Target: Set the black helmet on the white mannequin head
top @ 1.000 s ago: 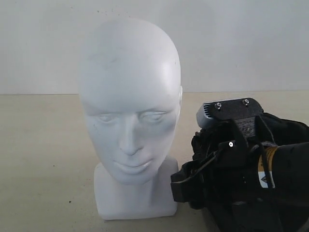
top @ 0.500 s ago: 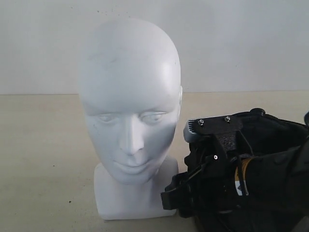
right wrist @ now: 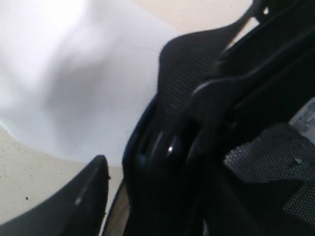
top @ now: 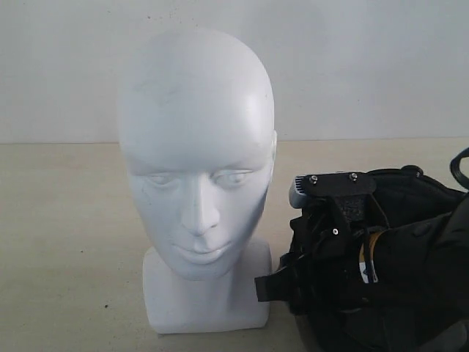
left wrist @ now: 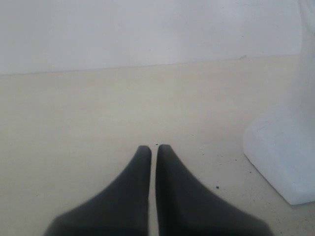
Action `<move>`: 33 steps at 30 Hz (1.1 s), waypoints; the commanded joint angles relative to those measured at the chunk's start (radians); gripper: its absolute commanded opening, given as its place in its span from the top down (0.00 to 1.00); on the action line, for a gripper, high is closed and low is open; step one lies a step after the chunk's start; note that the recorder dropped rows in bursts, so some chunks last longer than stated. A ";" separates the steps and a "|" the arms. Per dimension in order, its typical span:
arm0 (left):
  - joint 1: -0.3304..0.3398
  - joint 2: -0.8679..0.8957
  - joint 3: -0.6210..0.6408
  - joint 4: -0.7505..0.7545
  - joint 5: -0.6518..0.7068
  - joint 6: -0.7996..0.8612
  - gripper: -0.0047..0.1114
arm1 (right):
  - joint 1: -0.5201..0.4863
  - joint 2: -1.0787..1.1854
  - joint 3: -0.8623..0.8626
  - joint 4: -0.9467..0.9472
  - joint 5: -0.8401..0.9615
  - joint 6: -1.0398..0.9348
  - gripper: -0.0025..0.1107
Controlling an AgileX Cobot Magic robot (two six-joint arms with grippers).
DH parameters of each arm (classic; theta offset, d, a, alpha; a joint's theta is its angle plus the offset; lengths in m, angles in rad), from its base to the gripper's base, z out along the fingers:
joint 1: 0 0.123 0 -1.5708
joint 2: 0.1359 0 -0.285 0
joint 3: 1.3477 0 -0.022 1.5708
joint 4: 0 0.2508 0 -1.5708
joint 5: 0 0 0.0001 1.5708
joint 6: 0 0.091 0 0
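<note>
When I look down my left arm, the left jaws are shut: two dark fingers (left wrist: 133, 196) lie side by side with only a thin slit between them, and they hold nothing. They hang low over the pale counter (left wrist: 74, 113). The square base of the white mannequin head (left wrist: 280, 147) is near them, off to one side.

On my right arm I can see only one dark finger (right wrist: 74, 201). It sits just outside the curved rim of the black helmet (right wrist: 197, 123), with a small gap between them. The other finger is hidden, so I cannot tell if the right jaws are gripping the rim or are open around it. A pale sticker (right wrist: 305, 118) shows inside the helmet, but its writing is too blurry to read.

From the outside camera, the black helmet (top: 425, 213) is low on the counter (top: 66, 242), just beside the head's base on the right. My right arm is pressed into its front. A small white sticker (top: 366, 273) on the arm has a mark I cannot read.

The white mannequin head (top: 194, 147) stands upright and bare, facing the camera. A plain white wall (top: 366, 66) is behind it.
</note>
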State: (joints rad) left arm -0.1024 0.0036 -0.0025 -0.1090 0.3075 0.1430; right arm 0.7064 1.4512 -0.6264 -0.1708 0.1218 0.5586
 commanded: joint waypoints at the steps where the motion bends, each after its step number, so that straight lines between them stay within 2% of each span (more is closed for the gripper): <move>1: 0.002 -0.004 0.002 -0.006 -0.004 0.002 0.92 | -0.010 0.000 -0.004 -0.009 0.065 -0.007 0.69; 5: 0.002 -0.004 0.002 -0.006 -0.004 0.002 0.92 | -0.008 -0.012 -0.004 -0.009 0.115 -0.007 0.88; 8: 0.002 -0.004 0.002 -0.006 -0.004 0.002 0.92 | -0.008 -0.035 -0.004 -0.017 0.122 -0.028 0.92; 11: 0.002 -0.004 0.002 -0.006 -0.004 0.002 0.92 | -0.008 -0.051 -0.004 -0.024 0.122 -0.056 0.82; 15: 0.002 -0.004 0.002 -0.006 -0.004 0.002 0.92 | -0.008 -0.058 -0.004 -0.024 0.145 -0.056 0.55; 17: 0.002 -0.004 0.002 -0.006 -0.004 0.002 0.92 | -0.008 -0.059 -0.004 -0.024 0.151 -0.047 0.45; 19: 0.002 -0.004 0.002 -0.006 -0.004 0.002 0.92 | -0.008 -0.059 -0.004 -0.024 0.149 -0.041 0.43; 33: 0.002 -0.004 0.002 -0.006 -0.004 0.002 0.92 | -0.010 -0.063 -0.004 -0.067 0.141 0.013 0.43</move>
State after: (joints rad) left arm -0.1024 0.0036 -0.0025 -0.1090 0.3075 0.1430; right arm 0.7006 1.3965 -0.6351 -0.2113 0.2683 0.5554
